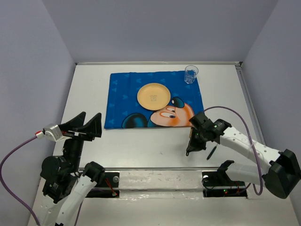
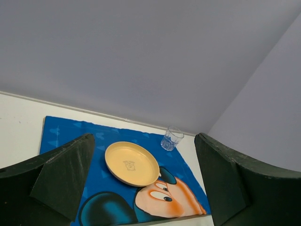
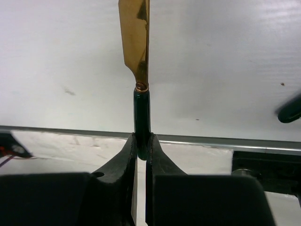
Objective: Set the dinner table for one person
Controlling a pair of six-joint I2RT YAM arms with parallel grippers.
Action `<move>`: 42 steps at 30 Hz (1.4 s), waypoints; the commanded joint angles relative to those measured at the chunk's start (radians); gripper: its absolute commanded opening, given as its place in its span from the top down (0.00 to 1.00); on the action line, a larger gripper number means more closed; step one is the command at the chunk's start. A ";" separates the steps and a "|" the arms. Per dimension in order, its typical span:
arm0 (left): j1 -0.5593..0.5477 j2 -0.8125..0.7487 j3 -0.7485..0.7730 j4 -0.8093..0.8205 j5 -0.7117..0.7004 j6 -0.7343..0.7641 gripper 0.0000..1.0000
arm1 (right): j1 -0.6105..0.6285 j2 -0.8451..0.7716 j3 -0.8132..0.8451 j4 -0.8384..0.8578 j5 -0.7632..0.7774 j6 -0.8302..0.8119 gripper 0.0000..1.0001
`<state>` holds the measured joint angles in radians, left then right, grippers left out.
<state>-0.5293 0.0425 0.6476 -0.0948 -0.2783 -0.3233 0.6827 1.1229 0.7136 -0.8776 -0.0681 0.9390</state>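
On the white dinner table [image 1: 141, 143] lies a blue cartoon-mouse placemat [image 1: 124, 94] with a yellow plate [image 1: 154, 95] on it and a clear glass [image 1: 191, 74] at its far right corner. My right gripper [image 1: 190, 146] hangs low over the table in front of the mat's near right corner. In the right wrist view this gripper [image 3: 141, 141] is shut on the dark green handle [image 3: 142, 113] of a knife with a gold blade [image 3: 135, 37]. My left gripper [image 1: 81, 126] is open and empty at the near left, facing the plate [image 2: 131, 163].
A second dark-handled utensil [image 1: 211, 152] lies on the table just right of my right gripper, its end showing [image 3: 290, 109] in the right wrist view. A metal strip [image 1: 155, 168] runs along the near edge. Grey walls enclose the table.
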 commanded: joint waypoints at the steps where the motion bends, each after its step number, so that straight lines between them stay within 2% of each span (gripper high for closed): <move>1: -0.003 0.008 0.006 0.040 -0.007 0.007 0.01 | 0.009 -0.016 0.173 -0.040 0.062 -0.086 1.00; 4: -0.003 0.014 0.006 0.040 -0.007 0.007 0.01 | 0.009 0.073 0.302 -0.021 0.097 -0.274 1.00; 6: -0.001 0.022 0.006 0.038 -0.007 0.010 0.01 | 0.009 0.197 0.403 -0.002 0.157 -0.417 1.00; 7: -0.001 0.022 0.006 0.038 -0.009 0.010 0.01 | 0.000 0.236 0.403 0.017 0.157 -0.466 1.00; 11: -0.001 0.036 0.006 0.032 -0.019 0.007 0.01 | -0.061 0.394 0.529 0.161 0.077 -0.636 1.00; 14: 0.000 0.057 0.006 0.032 -0.015 0.010 0.01 | -0.185 0.488 0.552 0.276 -0.076 -0.701 1.00; 16: 0.000 0.065 0.006 0.030 -0.010 0.009 0.01 | -0.256 0.576 0.583 0.307 -0.110 -0.744 1.00; 22: 0.002 0.080 0.007 0.024 -0.025 0.010 0.01 | -0.359 0.753 0.693 0.347 -0.202 -0.786 1.00; 33: 0.009 0.106 0.007 0.029 -0.018 0.013 0.01 | -0.420 0.957 0.871 0.330 -0.275 -0.792 1.00; 42: 0.017 0.119 0.006 0.032 -0.010 0.015 0.01 | -0.439 0.965 0.877 0.312 -0.277 -0.776 1.00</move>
<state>-0.5213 0.1413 0.6476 -0.1028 -0.2913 -0.3225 0.2554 2.1025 1.5574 -0.5686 -0.3443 0.1631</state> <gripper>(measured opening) 0.989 0.114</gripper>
